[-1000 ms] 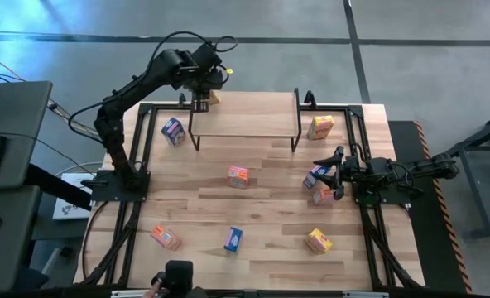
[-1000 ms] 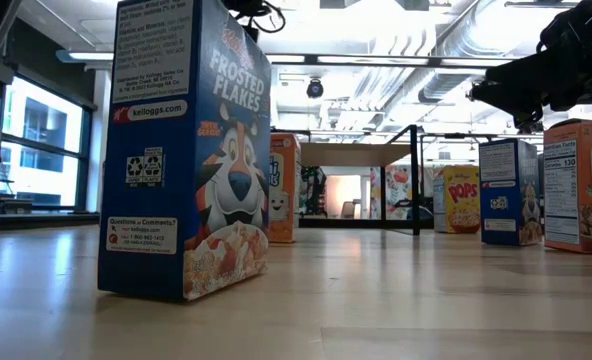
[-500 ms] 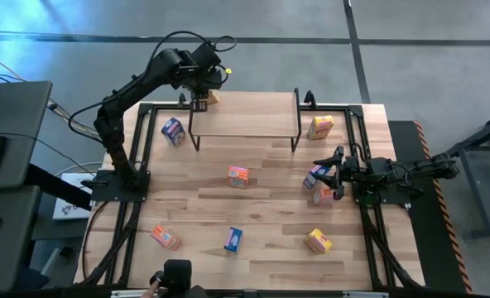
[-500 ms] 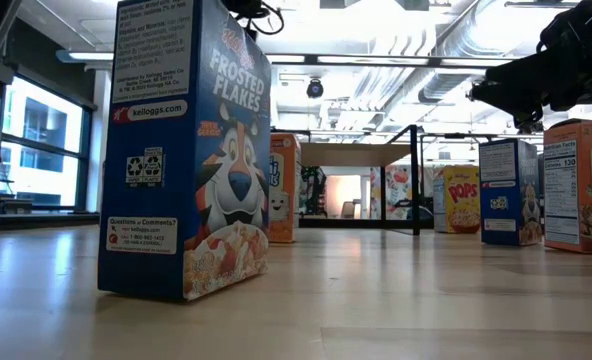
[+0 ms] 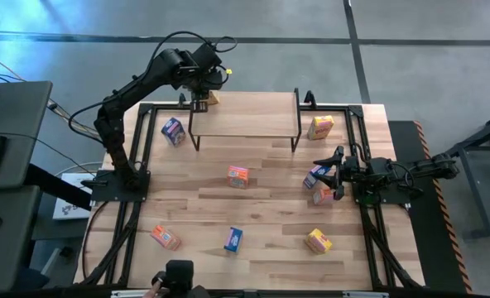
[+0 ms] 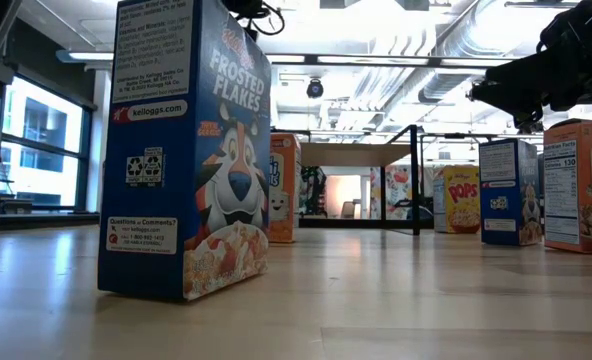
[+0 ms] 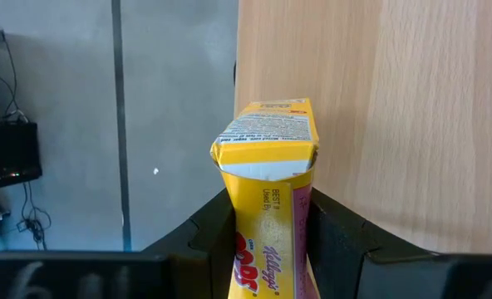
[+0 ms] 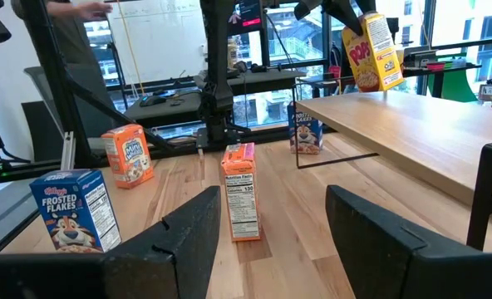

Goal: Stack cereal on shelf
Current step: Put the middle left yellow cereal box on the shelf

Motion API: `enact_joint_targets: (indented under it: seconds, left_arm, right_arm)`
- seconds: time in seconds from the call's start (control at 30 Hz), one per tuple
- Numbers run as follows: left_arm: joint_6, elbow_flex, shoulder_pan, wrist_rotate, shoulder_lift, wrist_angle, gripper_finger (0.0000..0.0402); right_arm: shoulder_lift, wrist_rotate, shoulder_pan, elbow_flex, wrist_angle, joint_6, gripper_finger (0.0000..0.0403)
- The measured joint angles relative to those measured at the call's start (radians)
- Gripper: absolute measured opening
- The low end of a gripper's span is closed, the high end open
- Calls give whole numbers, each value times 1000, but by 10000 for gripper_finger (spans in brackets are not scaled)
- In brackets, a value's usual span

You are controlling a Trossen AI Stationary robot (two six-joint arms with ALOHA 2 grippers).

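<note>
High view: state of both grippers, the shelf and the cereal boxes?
left gripper: shut on yellow Pops box, tilted over the shelf's far left corner.
right gripper: open, holding nothing, between blue box and orange box.
shelf: no box set down on it yet.
other eight boxes: on the tabletop, off the shelf.
</note>
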Motion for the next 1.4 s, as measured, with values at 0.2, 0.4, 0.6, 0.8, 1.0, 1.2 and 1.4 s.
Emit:
enact_joint_targets:
  seconds: [0.2, 0.4, 0.6, 0.8, 1.0, 1.2, 1.4]
  left_arm:
    - [2, 0, 0, -5, 23, 5, 115]
    - [2, 1, -1, -9, 40, 4, 115]
    - [2, 1, -1, -9, 40, 3, 115]
    - [2, 1, -1, -10, 41, 2, 115]
    - [2, 1, -1, -10, 41, 1, 115]
    - [1, 1, -1, -10, 41, 0, 115]
    - [4, 1, 0, -3, 41, -1, 115]
  right_arm:
    - [0, 0, 0, 0, 0, 0, 211]
    - [0, 0, 0, 0, 0, 0, 211]
    - [0, 0, 0, 0, 0, 0, 211]
    - [0, 0, 0, 0, 0, 0, 211]
    - [0, 0, 0, 0, 0, 0, 211]
    - [0, 0, 0, 0, 0, 0, 211]
    - [0, 0, 0, 0, 0, 0, 211]
